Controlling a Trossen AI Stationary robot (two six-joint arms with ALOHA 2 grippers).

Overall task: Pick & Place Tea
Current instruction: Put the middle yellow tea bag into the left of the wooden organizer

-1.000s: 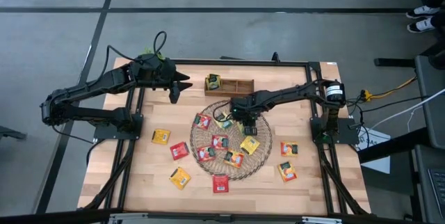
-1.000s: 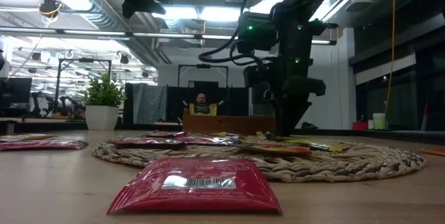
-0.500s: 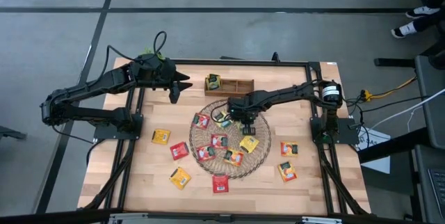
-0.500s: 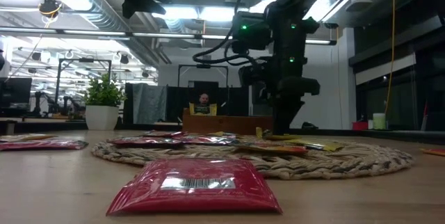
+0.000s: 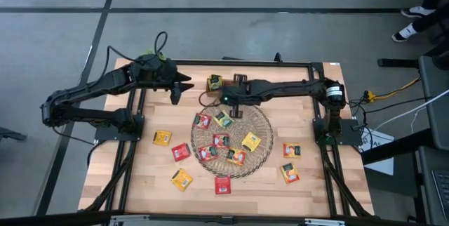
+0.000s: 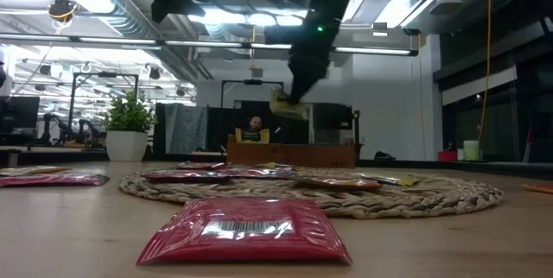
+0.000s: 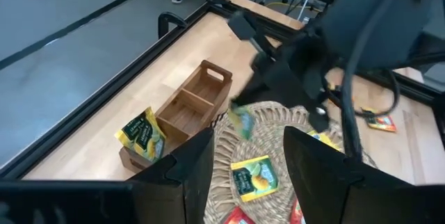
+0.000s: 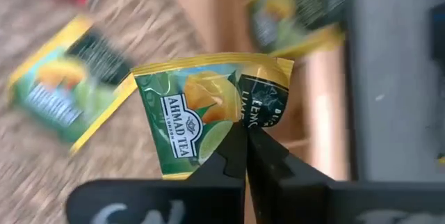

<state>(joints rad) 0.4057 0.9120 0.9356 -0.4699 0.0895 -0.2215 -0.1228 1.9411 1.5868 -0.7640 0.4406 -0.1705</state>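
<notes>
**Right arm lifts a yellow sachet off the mat toward the wooden box**

Since a second ago the right gripper (image 5: 232, 100) has risen from the middle of the wicker mat (image 5: 261, 124) and swung to the mat's far-left edge, close to the near side of the wooden box (image 5: 241, 84).

At the left, the left gripper (image 5: 175, 94) hangs over the table's far-left part, well apart from the mat; its two fingers (image 7: 198, 165) stand apart with nothing between them. On the bare wood left of the mat lie a yellow sachet (image 5: 163, 137), a red sachet (image 5: 181, 151) and another yellow one (image 5: 182, 179) nearer the front.

In the wooden box's left compartment one yellow sachet (image 5: 215, 82) stands on edge.

The right gripper's fingers are pinched tight on a yellow-green lemon sachet (image 8: 212, 113), holding it by its lower edge; the low view shows that sachet (image 6: 288, 105) hanging in the air, clear of the mat.

Red and yellow sachets lie scattered on the mat. A red sachet (image 5: 222, 185) lies at the mat's near edge. Right of the mat, two orange sachets (image 5: 292, 149) (image 5: 290, 173) lie on the wood.
</notes>
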